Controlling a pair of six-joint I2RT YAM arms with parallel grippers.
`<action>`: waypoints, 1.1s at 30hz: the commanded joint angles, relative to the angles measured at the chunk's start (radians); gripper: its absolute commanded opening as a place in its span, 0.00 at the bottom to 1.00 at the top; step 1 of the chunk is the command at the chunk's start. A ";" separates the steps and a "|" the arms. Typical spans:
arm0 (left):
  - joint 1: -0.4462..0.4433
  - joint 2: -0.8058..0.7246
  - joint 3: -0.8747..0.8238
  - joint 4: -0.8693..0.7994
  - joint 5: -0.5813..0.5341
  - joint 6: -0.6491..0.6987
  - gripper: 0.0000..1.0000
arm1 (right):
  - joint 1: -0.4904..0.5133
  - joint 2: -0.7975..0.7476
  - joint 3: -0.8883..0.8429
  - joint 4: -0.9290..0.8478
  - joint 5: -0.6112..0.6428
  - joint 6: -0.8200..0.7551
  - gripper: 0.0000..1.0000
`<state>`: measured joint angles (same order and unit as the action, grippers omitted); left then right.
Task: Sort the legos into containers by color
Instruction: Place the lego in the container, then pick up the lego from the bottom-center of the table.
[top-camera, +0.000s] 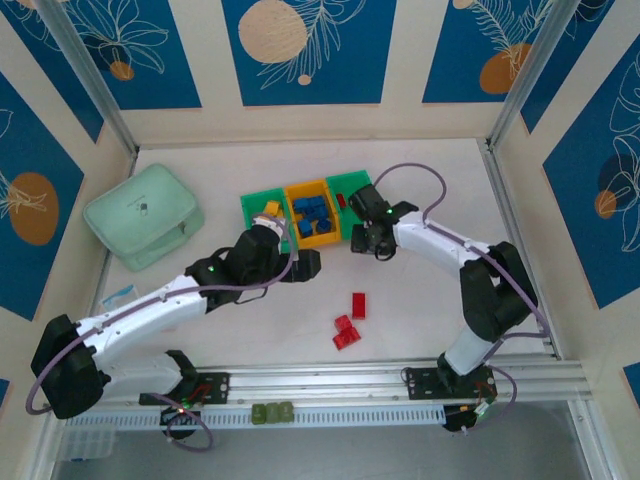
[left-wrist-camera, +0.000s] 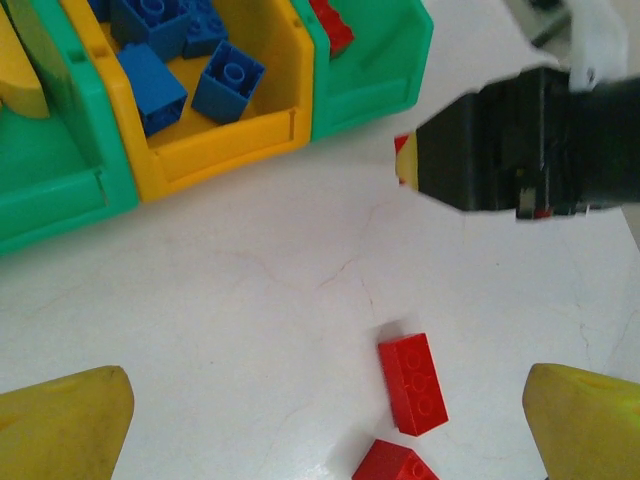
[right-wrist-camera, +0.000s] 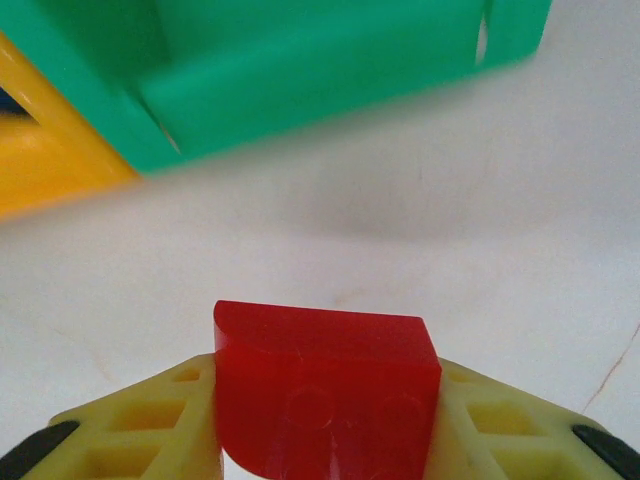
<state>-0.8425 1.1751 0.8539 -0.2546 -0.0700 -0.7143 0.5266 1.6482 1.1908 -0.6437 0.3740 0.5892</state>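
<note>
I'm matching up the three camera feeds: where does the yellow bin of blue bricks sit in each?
Top external: yellow bin, upper middle, centre of the row.
Left wrist: top left, blue bricks inside.
Right wrist: left edge, beyond the gripped red brick.
Shared landmark: the green bin on its right.

The white table (top-camera: 290, 330) is carrying a mint-green pouch (top-camera: 143, 215) at the upper left of the top view. Three bins are sitting in a touching row at upper centre: left green bin (top-camera: 246, 204), orange-yellow bin (top-camera: 308, 185), right green bin (top-camera: 346, 180). At lower centre, one red brick (top-camera: 358, 305) is lying just above a cluster of red bricks (top-camera: 345, 333).
</note>
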 joint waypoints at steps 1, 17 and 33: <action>0.020 -0.005 0.051 -0.046 -0.019 0.047 0.99 | -0.037 0.012 0.084 -0.023 0.008 -0.068 0.42; 0.113 -0.014 0.057 -0.062 0.018 0.051 0.99 | -0.117 0.414 0.541 -0.068 -0.004 -0.158 0.45; 0.129 -0.005 0.053 -0.053 0.041 0.050 0.99 | -0.114 0.270 0.439 -0.053 -0.048 -0.148 0.65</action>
<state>-0.7238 1.1744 0.8848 -0.3038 -0.0521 -0.6785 0.4084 2.0136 1.6688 -0.6884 0.3626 0.4343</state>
